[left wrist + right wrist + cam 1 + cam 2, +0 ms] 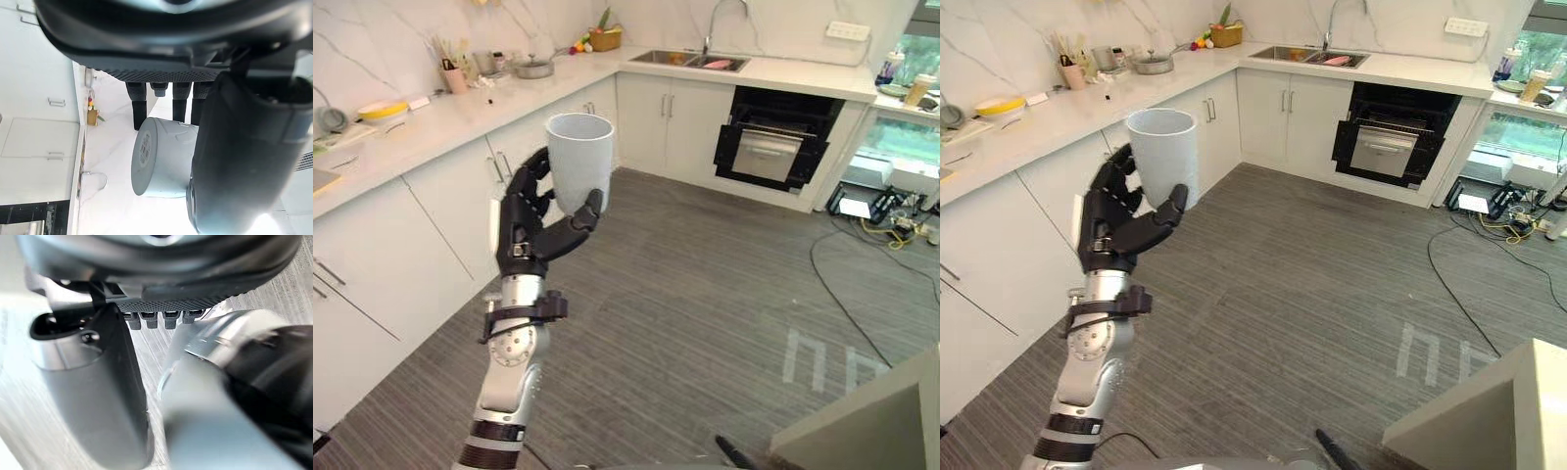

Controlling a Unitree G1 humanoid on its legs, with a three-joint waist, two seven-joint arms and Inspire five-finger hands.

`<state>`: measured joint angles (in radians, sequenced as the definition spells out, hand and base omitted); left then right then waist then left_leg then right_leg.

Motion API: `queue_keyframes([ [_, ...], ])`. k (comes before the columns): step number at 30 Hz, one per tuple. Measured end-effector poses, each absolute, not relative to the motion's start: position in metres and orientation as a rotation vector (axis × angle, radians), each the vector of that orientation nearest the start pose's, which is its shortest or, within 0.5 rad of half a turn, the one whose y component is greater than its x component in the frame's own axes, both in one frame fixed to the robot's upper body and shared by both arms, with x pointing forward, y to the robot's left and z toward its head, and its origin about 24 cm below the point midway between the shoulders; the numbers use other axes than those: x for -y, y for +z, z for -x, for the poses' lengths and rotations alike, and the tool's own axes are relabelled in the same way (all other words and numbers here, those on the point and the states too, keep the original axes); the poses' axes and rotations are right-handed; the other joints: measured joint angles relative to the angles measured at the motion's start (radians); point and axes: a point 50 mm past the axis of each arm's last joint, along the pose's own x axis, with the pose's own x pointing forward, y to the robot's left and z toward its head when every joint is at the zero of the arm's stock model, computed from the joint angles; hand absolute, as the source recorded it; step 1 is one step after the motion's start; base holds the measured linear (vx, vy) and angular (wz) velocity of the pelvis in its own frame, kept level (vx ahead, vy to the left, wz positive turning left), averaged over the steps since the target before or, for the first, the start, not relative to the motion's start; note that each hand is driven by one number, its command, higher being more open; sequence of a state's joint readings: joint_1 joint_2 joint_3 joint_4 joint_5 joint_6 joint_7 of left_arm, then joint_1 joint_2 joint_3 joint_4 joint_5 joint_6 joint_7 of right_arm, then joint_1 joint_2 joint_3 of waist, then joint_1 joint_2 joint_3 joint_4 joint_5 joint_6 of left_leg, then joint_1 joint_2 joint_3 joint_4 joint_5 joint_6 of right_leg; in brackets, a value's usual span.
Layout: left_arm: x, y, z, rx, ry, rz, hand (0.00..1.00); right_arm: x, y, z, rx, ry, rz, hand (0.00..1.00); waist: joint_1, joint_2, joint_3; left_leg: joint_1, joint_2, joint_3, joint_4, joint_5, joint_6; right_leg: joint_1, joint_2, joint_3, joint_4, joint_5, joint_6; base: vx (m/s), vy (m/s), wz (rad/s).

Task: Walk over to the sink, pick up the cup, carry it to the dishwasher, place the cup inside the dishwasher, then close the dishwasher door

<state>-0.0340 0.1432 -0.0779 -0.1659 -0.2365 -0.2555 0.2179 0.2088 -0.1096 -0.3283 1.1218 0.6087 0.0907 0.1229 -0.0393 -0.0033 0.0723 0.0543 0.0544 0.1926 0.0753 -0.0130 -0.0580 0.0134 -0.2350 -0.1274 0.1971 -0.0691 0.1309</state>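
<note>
Pickup done: left hand (529,235) clamped round the upright cup (579,157), mid-floor. Open dishwasher (769,152) at one o'clock; carrying, placing, door-closing remain. Right hand (161,284): open, empty.

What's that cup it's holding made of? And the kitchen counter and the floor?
The cup in the left robot hand looks like plastic or matte ceramic: pale, smooth, evenly dull. The counter looks like smooth white stone or an imitation, matching the grey-veined wall behind. The floor seems to be grey wood-look planking, finely streaked.
</note>
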Motion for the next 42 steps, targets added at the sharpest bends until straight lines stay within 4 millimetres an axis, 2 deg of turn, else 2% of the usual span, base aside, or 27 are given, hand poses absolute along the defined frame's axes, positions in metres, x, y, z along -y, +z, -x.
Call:
queue_keyframes([
  [1,-0.161,0.112,-0.25,0.427,0.102,0.165,0.0,0.22,-0.17,-0.018,-1.168,-0.661,-0.696,1.0,-0.001,0.011,-0.007,0.001,0.021,0.01,-0.009,0.002,-0.007,0.005,0.022,0.006,-0.038,0.014,-0.005,0.06,-0.052,-0.27],
  [2,-0.149,0.135,-0.258,0.521,0.039,0.159,0.0,0.207,-0.173,-0.01,-1.185,-0.664,-0.745,1.0,-0.032,-0.009,-0.041,0.08,0.067,0.068,-0.112,0.03,-0.045,0.077,0.095,0.048,-0.179,0.079,-0.033,0.03,-0.026,-0.15],
  [9,-0.155,0.137,-0.259,0.529,0.057,0.17,0.0,0.207,-0.172,-0.008,-1.177,-0.659,-0.756,1.0,-0.033,-0.011,-0.014,0.057,0.07,0.059,-0.027,0.016,-0.031,0.1,0.095,0.046,-0.182,0.079,-0.033,-0.01,-0.002,0.0],
  [13,-0.172,0.137,-0.259,0.53,0.132,0.268,0.0,0.213,-0.171,-0.005,-1.145,-0.65,-0.77,1.0,-0.032,0.013,0.019,0.019,0.094,0.046,0.084,-0.032,-0.009,0.113,0.109,0.045,-0.177,0.075,-0.04,-0.06,-0.016,0.01],
  [16,-0.185,0.124,-0.252,0.486,0.167,0.304,0.0,0.217,-0.17,-0.001,-1.15,-0.643,-0.726,1.0,-0.029,0.031,0.031,0.002,0.108,0.035,0.13,-0.094,-0.01,0.101,0.118,0.043,-0.146,0.048,-0.048,-0.06,0.01,-0.02],
  [18,-0.189,0.114,-0.247,0.448,0.177,0.341,0.0,0.224,-0.169,-0.001,-1.131,-0.655,-0.664,1.0,-0.023,0.045,0.038,-0.017,0.101,0.006,0.18,-0.14,-0.019,0.085,0.112,0.045,-0.101,0.016,-0.039,-0.04,0.048,0.03],
  [20,-0.188,0.108,-0.246,0.415,0.156,0.362,0.0,0.231,-0.167,-0.001,-1.112,-0.671,-0.59,1.0,-0.008,0.045,0.044,-0.042,0.088,-0.01,0.254,-0.181,-0.004,0.044,0.085,0.039,0.029,-0.058,-0.026,0.01,0.088,0.24],
  [21,-0.187,0.108,-0.247,0.408,0.141,0.368,0.0,0.233,-0.167,0.0,-1.104,-0.69,-0.563,1.0,-0.005,0.036,0.047,-0.048,0.064,-0.021,0.291,-0.203,0.008,0.023,0.052,0.034,0.115,-0.11,-0.006,0.04,0.11,0.37],
  [23,-0.184,0.106,-0.248,0.387,0.109,0.369,0.0,0.237,-0.165,0.007,-1.115,-0.727,-0.533,1.0,-0.005,0.022,0.034,-0.048,0.006,-0.046,0.32,-0.235,0.035,0.031,-0.016,0.008,0.185,-0.165,0.033,0.09,0.117,0.53],
  [24,-0.182,0.106,-0.248,0.383,0.091,0.365,0.0,0.238,-0.165,0.01,-1.121,-0.74,-0.528,1.0,-0.006,0.024,0.023,-0.043,-0.008,-0.054,0.309,-0.239,0.039,0.038,-0.034,0.003,0.212,-0.162,0.041,0.14,0.09,0.52],
  [25,-0.181,0.11,-0.25,0.4,0.069,0.357,0.0,0.241,-0.165,0.01,-1.109,-0.763,-0.536,1.0,-0.006,0.019,0.035,-0.027,-0.028,-0.063,0.308,-0.247,0.045,-0.009,-0.062,0.025,0.341,-0.16,0.056,0.11,0.076,0.42],
  [26,-0.181,0.113,-0.251,0.409,0.055,0.347,0.0,0.238,-0.165,0.006,-1.085,-0.777,-0.561,1.0,-0.007,0.013,0.041,-0.009,-0.047,-0.068,0.309,-0.251,0.051,-0.076,-0.09,0.049,0.497,-0.125,0.071,0.18,0.173,0.4],
  [27,-0.181,0.117,-0.254,0.415,0.032,0.32,0.0,0.234,-0.165,-0.002,-1.038,-0.793,-0.604,1.0,-0.008,-0.008,0.052,0.048,-0.073,-0.077,0.3,-0.26,0.07,-0.156,-0.122,0.087,0.705,-0.006,0.028,0.13,0.165,0.3],
  [28,-0.181,0.117,-0.254,0.412,0.024,0.312,0.0,0.233,-0.165,-0.003,-1.023,-0.795,-0.61,1.0,-0.008,-0.01,0.051,0.071,-0.074,-0.081,0.288,-0.263,0.075,-0.174,-0.127,0.094,0.754,0.056,0.006,0.21,0.192,0.31],
  [30,-0.17,0.125,-0.258,0.43,-0.04,0.291,0.0,0.232,-0.163,-0.012,-0.974,-0.778,-0.612,1.0,-0.018,-0.005,0.051,0.104,-0.072,-0.128,0.253,-0.267,0.1,-0.277,-0.102,0.137,0.873,0.373,-0.026,0.2,0.129,0.45],
  [31,-0.171,0.127,-0.258,0.443,-0.04,0.29,0.0,0.23,-0.163,-0.017,-0.961,-0.77,-0.62,1.0,-0.017,0.001,0.055,0.106,-0.069,-0.132,0.248,-0.268,0.106,-0.315,-0.082,0.144,0.907,0.35,-0.01,0.17,0.067,0.27],
  [32,-0.173,0.129,-0.258,0.459,-0.023,0.293,0.0,0.225,-0.163,-0.026,-0.931,-0.751,-0.639,1.0,-0.02,0.003,0.066,0.114,-0.059,-0.14,0.247,-0.277,0.113,-0.372,-0.036,0.121,0.952,0.158,-0.026,0.2,0.018,0.2],
  [33,-0.174,0.128,-0.259,0.455,-0.009,0.296,0.0,0.22,-0.162,-0.029,-0.913,-0.739,-0.652,1.0,-0.032,0.0,0.08,0.133,-0.051,-0.159,0.234,-0.283,0.117,-0.39,0.005,0.071,0.894,0.055,-0.033,0.21,0.008,0.29],
  [34,-0.173,0.127,-0.26,0.448,-0.013,0.3,0.0,0.219,-0.162,-0.027,-0.911,-0.743,-0.658,1.0,-0.035,-0.001,0.081,0.142,-0.049,-0.165,0.223,-0.285,0.116,-0.39,0.021,0.047,0.809,0.031,-0.026,0.24,-0.023,0.41],
  [35,-0.17,0.127,-0.26,0.44,-0.024,0.302,0.0,0.217,-0.162,-0.023,-0.906,-0.764,-0.681,1.0,-0.031,-0.001,0.082,0.16,-0.049,-0.167,0.207,-0.284,0.11,-0.363,0.056,0.009,0.517,0.025,-0.013,0.22,-0.039,0.25],
  [36,-0.169,0.126,-0.26,0.435,-0.029,0.298,0.0,0.217,-0.162,-0.022,-0.906,-0.769,-0.686,1.0,-0.031,-0.004,0.083,0.168,-0.053,-0.167,0.206,-0.284,0.108,-0.34,0.072,0.005,0.359,0.032,-0.003,0.33,-0.103,0.23],
  [37,-0.169,0.125,-0.261,0.419,-0.034,0.291,0.0,0.216,-0.162,-0.02,-0.906,-0.773,-0.685,1.0,-0.033,-0.018,0.09,0.193,-0.067,-0.163,0.223,-0.285,0.096,-0.296,0.081,-0.002,0.13,0.053,0.018,0.42,-0.168,0.3],
  [38,-0.166,0.122,-0.262,0.393,-0.041,0.293,0.0,0.218,-0.162,-0.015,-0.908,-0.787,-0.67,1.0,-0.034,-0.025,0.091,0.224,-0.073,-0.168,0.244,-0.314,0.067,-0.259,0.081,-0.008,0.048,0.064,0.005,0.45,-0.179,0.38],
  [39,-0.165,0.122,-0.262,0.386,-0.047,0.295,0.0,0.218,-0.161,-0.012,-0.912,-0.792,-0.646,1.0,-0.036,-0.024,0.089,0.244,-0.074,-0.175,0.247,-0.339,0.069,-0.248,0.081,-0.007,0.043,0.073,-0.009,0.49,-0.176,0.48],
  [40,-0.161,0.12,-0.261,0.382,-0.054,0.312,0.0,0.22,-0.159,-0.013,-0.907,-0.794,-0.596,1.0,-0.046,-0.01,0.087,0.281,-0.05,-0.181,0.243,-0.388,0.068,-0.251,0.095,-0.014,0.111,0.142,-0.064,0.59,-0.233,0.41],
  [41,-0.156,0.117,-0.259,0.374,-0.068,0.333,0.0,0.225,-0.154,-0.018,-0.88,-0.786,-0.544,1.0,-0.049,0.036,0.06,0.315,-0.006,-0.174,0.205,-0.423,0.061,-0.279,0.131,-0.032,0.188,0.125,-0.094,0.61,-0.252,0.25],
  [42,-0.155,0.116,-0.257,0.372,-0.069,0.34,0.0,0.226,-0.15,-0.029,-0.848,-0.771,-0.515,1.0,-0.049,0.063,0.045,0.321,0.02,-0.157,0.222,-0.406,0.033,-0.292,0.15,-0.042,0.233,0.07,-0.107,0.51,-0.229,-0.01],
])
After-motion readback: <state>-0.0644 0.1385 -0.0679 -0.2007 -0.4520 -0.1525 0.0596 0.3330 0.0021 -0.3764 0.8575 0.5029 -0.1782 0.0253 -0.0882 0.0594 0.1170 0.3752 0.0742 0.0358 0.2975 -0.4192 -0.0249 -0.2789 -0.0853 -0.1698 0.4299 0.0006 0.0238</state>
